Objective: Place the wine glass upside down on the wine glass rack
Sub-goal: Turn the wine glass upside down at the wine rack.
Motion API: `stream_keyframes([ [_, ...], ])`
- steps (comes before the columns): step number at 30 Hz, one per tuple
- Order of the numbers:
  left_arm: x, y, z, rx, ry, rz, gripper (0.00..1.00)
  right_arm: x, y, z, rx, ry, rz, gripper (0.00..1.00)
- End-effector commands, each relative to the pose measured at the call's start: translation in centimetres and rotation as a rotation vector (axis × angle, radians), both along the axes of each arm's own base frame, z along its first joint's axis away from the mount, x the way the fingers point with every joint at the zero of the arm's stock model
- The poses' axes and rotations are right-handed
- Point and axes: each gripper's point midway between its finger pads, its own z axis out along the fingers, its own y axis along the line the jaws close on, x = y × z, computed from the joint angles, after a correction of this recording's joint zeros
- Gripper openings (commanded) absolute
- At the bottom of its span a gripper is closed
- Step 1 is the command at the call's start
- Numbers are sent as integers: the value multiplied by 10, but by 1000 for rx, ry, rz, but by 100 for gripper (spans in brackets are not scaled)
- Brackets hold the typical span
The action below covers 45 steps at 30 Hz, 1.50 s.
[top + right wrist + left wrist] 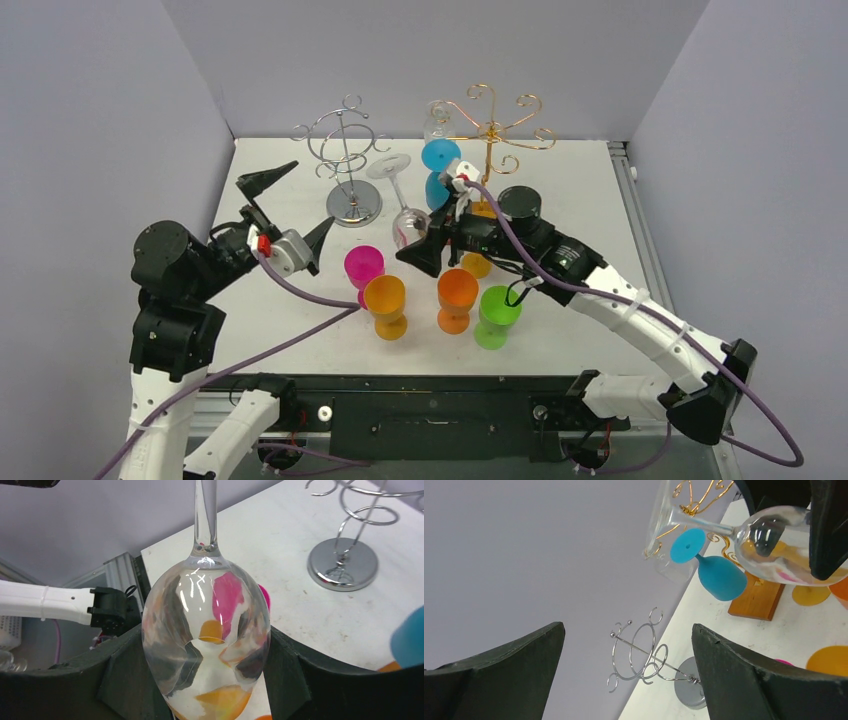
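At mid-table, your right gripper (206, 675) is clamped on the bowl of the glass (408, 228), one finger pressed to each side. You hold the glass clear of the table (600, 200), tilted, with its bowl low and toward the arm bases. Its stem runs up and away to the foot, which sits just right of the silver rack (354, 205). Whether the foot touches one of that rack's wire arms, you cannot tell from these views. In your right wrist view the stem points straight up out of frame. The silver rack's round base stands on the table beyond it.

Your left gripper (293, 208) is spread wide and holds nothing. It hangs in the air left of the silver rack, well apart from the glass. Its own camera looks between the two fingers at the silver rack and, farther off, the gold rack (490, 130).

On the gold rack's left side a blue glass (438, 188) hangs foot up, bowl down. That rack stands on a wooden block behind your right wrist.

Near the arm bases four cups stand upright in a loose row: a pink cup (363, 265), an orange cup (386, 298), a second orange cup (457, 292) and a green cup (497, 310).
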Motion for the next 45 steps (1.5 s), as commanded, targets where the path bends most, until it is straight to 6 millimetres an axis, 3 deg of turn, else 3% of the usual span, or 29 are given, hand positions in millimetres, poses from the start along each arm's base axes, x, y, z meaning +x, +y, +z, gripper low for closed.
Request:
stream_keyframes([
  [1, 2, 10, 27, -150, 65, 72, 96, 12, -32, 35, 58, -138, -110, 0],
  [9, 13, 24, 24, -270, 225, 184, 96, 44, -89, 32, 39, -171, -299, 0],
  [15, 22, 30, 25, -362, 324, 242, 96, 61, -144, 37, 62, -214, -465, 0],
  [19, 24, 26, 21, -379, 375, 234, 96, 70, -177, 31, 59, -254, -590, 0],
  [27, 34, 23, 6, -368, 459, 252, 96, 90, -224, 9, 33, -273, -760, 0],
  [32, 40, 21, -7, -362, 531, 271, 96, 112, -240, -7, 26, -264, -821, 0],
  [36, 40, 22, -12, -355, 548, 280, 96, 128, -237, -12, 31, -264, -806, 0],
  [45, 38, 22, -18, -350, 557, 279, 96, 157, -225, -44, -64, -234, -748, 0],
])
